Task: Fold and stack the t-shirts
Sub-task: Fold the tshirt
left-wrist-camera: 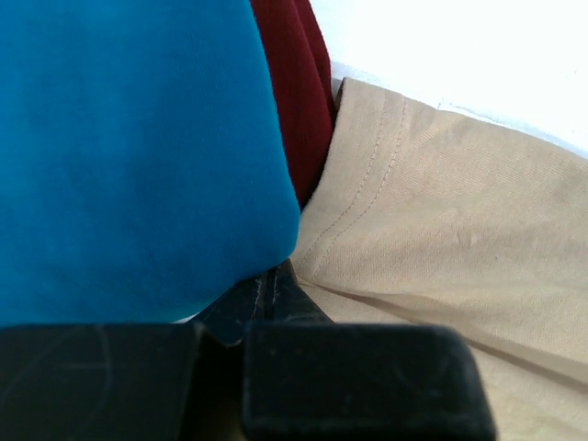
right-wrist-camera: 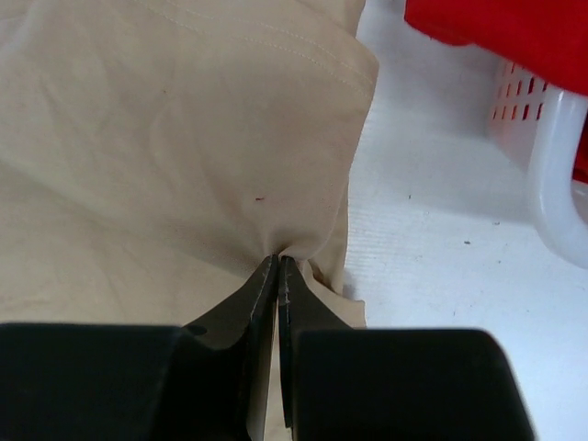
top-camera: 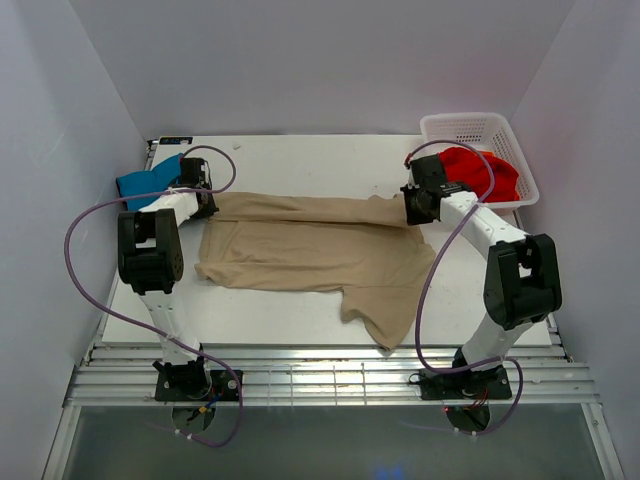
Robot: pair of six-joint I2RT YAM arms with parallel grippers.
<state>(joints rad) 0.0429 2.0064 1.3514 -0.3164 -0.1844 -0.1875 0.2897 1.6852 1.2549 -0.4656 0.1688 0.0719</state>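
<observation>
The tan t-shirt point(top-camera: 310, 255) lies spread on the bench point(top-camera: 300, 160), to the left of the white basket point(top-camera: 470, 125) and nearer the arm bases than the basket is. Its far edge is doubled over into a long band that runs away from the basket. One sleeve trails toward the near edge of the bench.

The right gripper point(top-camera: 415, 212) is at the end of the band closest to the basket, just off the basket's near-left corner. In the right wrist view this gripper point(right-wrist-camera: 277, 266) is closed, its jaws pressed together on a pinch of the tan t-shirt point(right-wrist-camera: 165, 138), which puckers into the tips. The basket wall point(right-wrist-camera: 551, 184) stands apart from it across bare bench.

The left gripper point(top-camera: 203, 200) is at the other end of the band, well apart from the basket. In the left wrist view its jaws are together and the tips point(left-wrist-camera: 271, 285) meet the hemmed edge of the tan t-shirt point(left-wrist-camera: 441, 211), with a crease running out from them. It grips that edge.

The teal t-shirt point(top-camera: 148, 182) sits bunched at the bench corner farthest left of the basket, right against the left gripper. Up close it point(left-wrist-camera: 129, 147) overhangs the fingertips. A strip of the dark red t-shirt point(left-wrist-camera: 299, 92) shows between it and the tan cloth.

The bright red t-shirt point(top-camera: 478, 172) lies in the basket, spilling over its near rim.
</observation>
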